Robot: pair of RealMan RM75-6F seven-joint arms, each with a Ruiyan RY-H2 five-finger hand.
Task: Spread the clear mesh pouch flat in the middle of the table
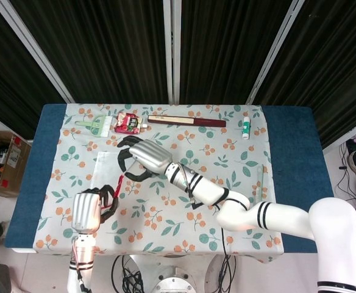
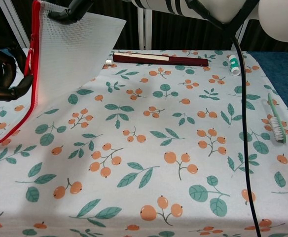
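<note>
Both my hands hold the clear mesh pouch (image 2: 70, 47) up off the floral tablecloth (image 1: 227, 159), stretched between them so it hangs taut rather than crumpled. My right hand (image 1: 142, 159), reaching across from the far side, has its fingers curled down over the pouch's upper corner, pinching the red zipper edge (image 2: 34, 54) there; my left hand (image 1: 91, 207), nearer my body, grips the lower stretch of that same red edge, fingers closed around it. I keep the two grips apart along the zipper because that stiff seam is the only part that will carry the sheet open; the mesh itself drapes away from it toward the red snack packet (image 1: 128, 122). The pouch sits left of the cloth's centre, its free side over the cloth below the packet and the green brush (image 1: 96, 124). From the chest view I cannot be sure whether the pouch's lower corner touches the cloth or hangs just above it. The dark red case (image 1: 187, 121) and the small white-and-green tube (image 1: 245, 127) lie beyond the packet along the back, well apart from the pouch, and the toothbrush (image 1: 261, 182) rests far off near the opposite side. To finish, I judge the pouch must travel toward the centre and come down level.
</note>
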